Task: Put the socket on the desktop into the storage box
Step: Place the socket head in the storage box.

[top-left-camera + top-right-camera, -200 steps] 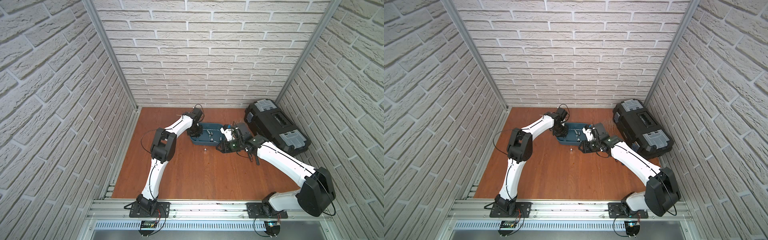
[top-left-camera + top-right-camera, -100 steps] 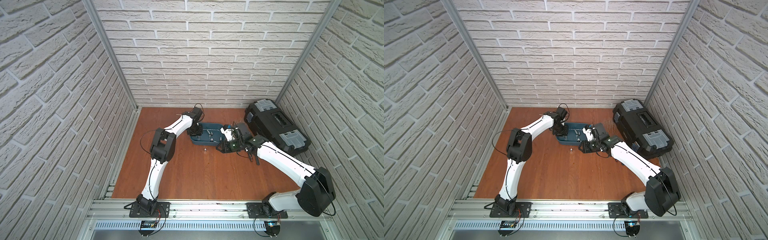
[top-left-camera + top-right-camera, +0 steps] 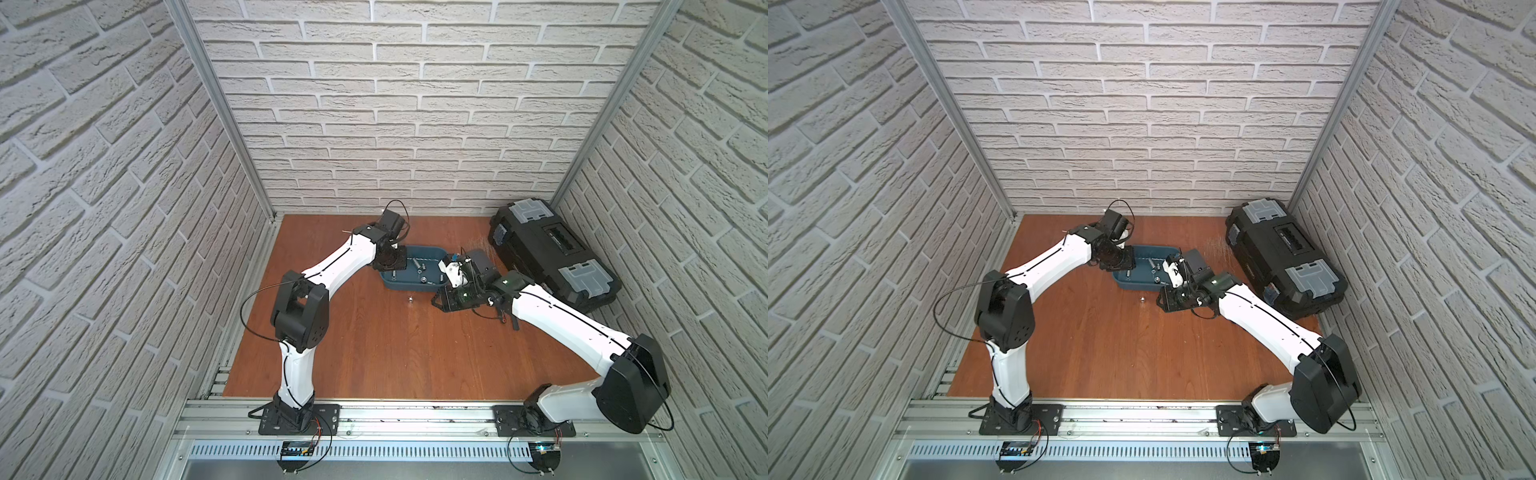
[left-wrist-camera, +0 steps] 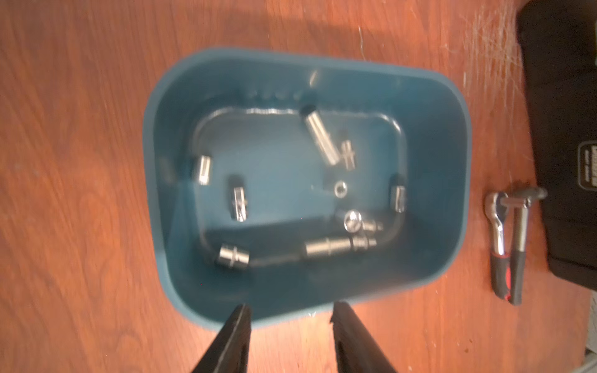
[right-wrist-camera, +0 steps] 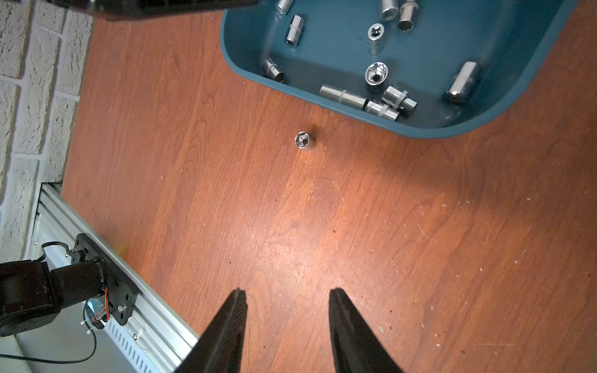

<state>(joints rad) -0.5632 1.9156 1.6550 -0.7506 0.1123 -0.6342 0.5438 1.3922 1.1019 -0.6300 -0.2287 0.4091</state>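
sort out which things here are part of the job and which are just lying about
Part of the job:
- small chrome socket, upright on the reddish-brown wood desktop
- shallow teal-blue plastic storage box, with several chrome sockets in it

Just lying about:
- large black plastic toolbox with grey latches
- chrome ratchet wrench with a black-and-red grip, next to the toolbox

We are looking steeply down from high above the front rail (image 3: 415, 419) in both top views, covering the whole tabletop (image 3: 374, 353). Our wrist cameras are hovering close (the left one blurred), both taking in the storage box (image 4: 429, 145).
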